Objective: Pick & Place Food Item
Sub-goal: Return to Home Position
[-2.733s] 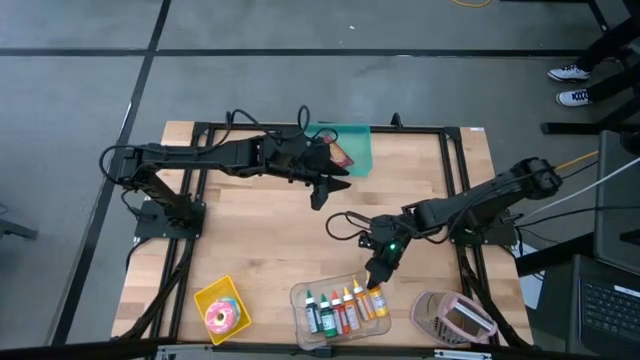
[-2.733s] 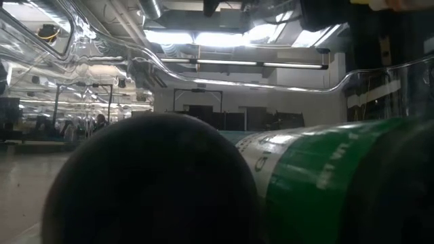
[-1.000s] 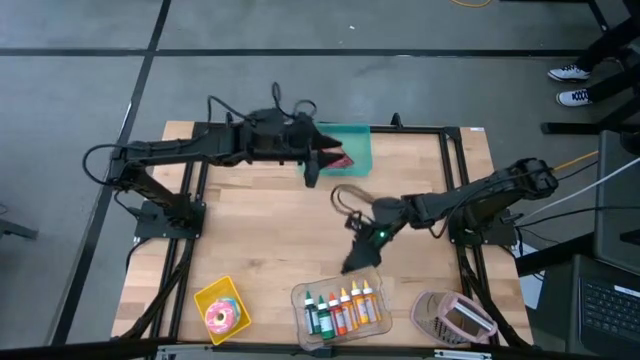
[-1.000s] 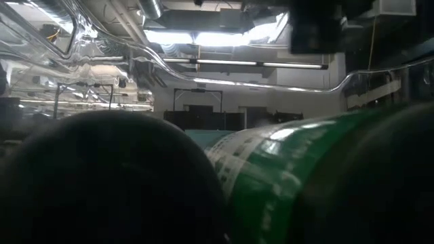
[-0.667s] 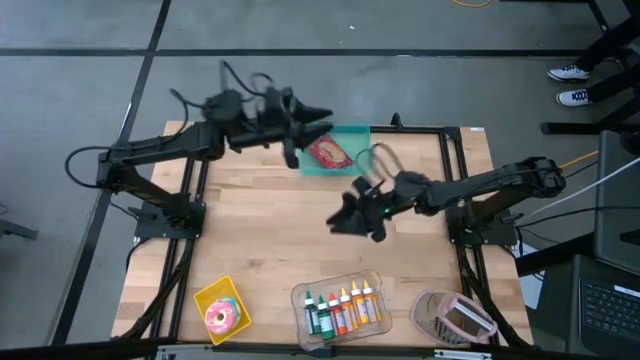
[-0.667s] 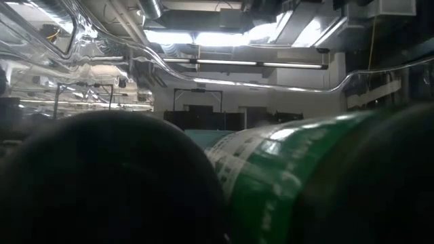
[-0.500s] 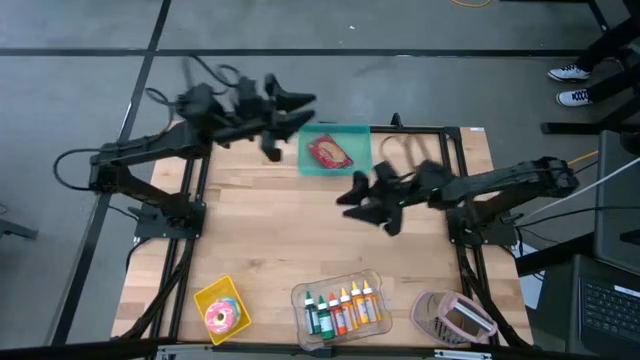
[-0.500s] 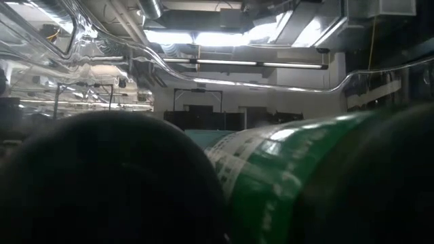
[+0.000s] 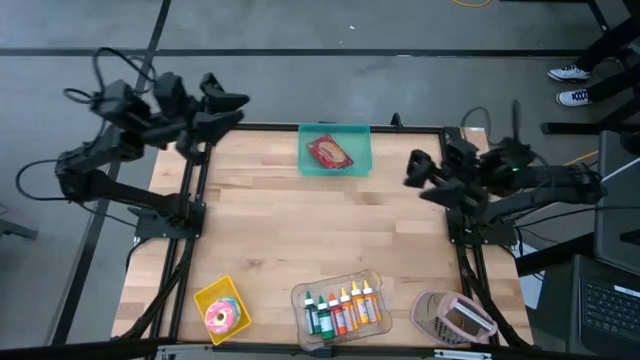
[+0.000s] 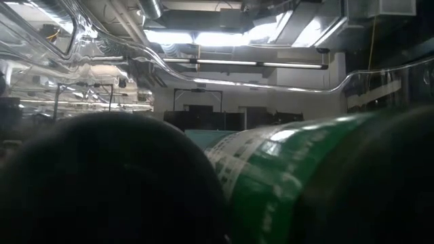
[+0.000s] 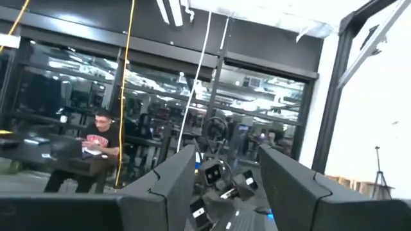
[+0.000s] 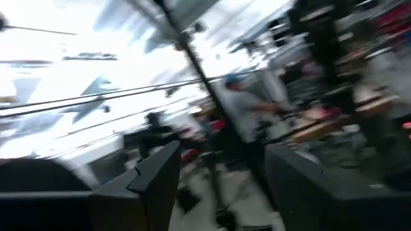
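Food coloring bottles (image 9: 345, 308), green to yellow, rowed in transparent bin (image 9: 299, 291).

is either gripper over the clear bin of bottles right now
No, the left gripper and right gripper are both out at the table's edges, far from the transparent bin.

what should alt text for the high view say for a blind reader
Overhead view of a wooden table with both arms folded at its sides, left claw and right claw open and empty. At the near edge a transparent bin holds a row of food coloring bottles; a teal tray sits at the far edge.
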Motion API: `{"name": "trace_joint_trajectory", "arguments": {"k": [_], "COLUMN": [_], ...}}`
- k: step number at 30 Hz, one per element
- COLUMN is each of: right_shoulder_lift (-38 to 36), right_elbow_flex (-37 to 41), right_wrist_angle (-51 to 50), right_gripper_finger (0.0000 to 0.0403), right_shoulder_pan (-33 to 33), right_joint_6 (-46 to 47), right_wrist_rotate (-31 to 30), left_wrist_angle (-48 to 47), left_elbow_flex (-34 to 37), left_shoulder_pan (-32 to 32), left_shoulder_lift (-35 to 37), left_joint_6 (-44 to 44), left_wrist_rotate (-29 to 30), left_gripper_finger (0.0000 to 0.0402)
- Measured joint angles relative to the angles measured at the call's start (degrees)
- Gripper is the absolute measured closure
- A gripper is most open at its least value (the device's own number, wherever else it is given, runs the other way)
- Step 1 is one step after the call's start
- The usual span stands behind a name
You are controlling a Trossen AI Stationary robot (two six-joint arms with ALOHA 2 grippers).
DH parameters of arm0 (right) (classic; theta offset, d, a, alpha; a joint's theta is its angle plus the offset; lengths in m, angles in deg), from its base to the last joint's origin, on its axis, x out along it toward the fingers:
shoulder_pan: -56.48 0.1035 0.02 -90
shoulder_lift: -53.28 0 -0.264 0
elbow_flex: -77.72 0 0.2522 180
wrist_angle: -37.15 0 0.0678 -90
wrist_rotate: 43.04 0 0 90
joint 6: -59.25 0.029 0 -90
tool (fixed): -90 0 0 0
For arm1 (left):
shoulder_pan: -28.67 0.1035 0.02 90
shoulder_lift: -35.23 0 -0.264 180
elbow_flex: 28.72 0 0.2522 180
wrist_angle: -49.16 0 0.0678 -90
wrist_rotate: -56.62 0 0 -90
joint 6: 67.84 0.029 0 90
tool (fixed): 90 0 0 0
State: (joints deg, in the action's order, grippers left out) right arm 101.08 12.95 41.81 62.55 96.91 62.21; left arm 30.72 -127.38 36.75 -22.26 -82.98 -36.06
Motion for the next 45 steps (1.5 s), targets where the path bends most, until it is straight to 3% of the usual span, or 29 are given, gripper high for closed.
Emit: {"name": "trace_joint_trajectory", "arguments": {"k": [8,11,13,15,16,21,26,33,40,45], "right_shoulder_lift": [-1.73,-1.7,-2.1,-2.98,-3.58,-9.33,-16.59,-22.91,-29.72,-38.25], "right_elbow_flex": [0.0,0.0,0.03,0.04,0.03,-0.13,0.07,0.37,8.9,17.15], "right_wrist_angle": [-0.13,0.45,1.4,3.69,4.35,-2.45,-19.94,-28.35,-28.24,-28.22], "right_gripper_finger": [0.0179,0.0179,0.0179,0.0179,0.0179,0.0179,0.0179,0.0179,0.0179,0.0179], "right_shoulder_pan": [0.02,-0.07,-0.14,0.03,0.2,3.5,4.58,5.42,5.42,5.42], "right_joint_6": [-0.29,2.1,3.07,-0.77,-3.11,-15.76,-19.36,-27.86,-27.04,-23.85], "right_wrist_rotate": [7.47,6.23,7.37,13.46,15.88,21.28,16.9,16.42,15.15,12.94], "left_wrist_angle": [-6.34,-5.92,-5.55,-6.67,-7.82,-11.62,-7.49,4.42,23.13,31.1], "left_elbow_flex": [0.02,0.0,0.0,-0.02,0.0,3.01,12.92,32.52,54.17,64.74], "left_shoulder_pan": [-0.18,-0.18,-0.12,-0.15,-0.31,-2.25,-4.3,-5.84,-6.16,-6.22], "left_shoulder_lift": [4.41,5.16,5.25,5.47,5.72,8.37,13.17,21.08,29.68,33.63], "left_joint_6": [-0.63,-7.41,-6.52,-2.24,-1.15,0.92,4.08,4.88,2.22,-0.02], "left_wrist_rotate": [-0.11,-1.06,-8.41,-19.16,-21.47,-18.27,-13.51,-9.64,-5.49,-5.42], "left_gripper_finger": [0.0233,0.0233,0.0233,0.0233,0.0233,0.0233,0.0233,0.0233,0.0233,0.0233]}}
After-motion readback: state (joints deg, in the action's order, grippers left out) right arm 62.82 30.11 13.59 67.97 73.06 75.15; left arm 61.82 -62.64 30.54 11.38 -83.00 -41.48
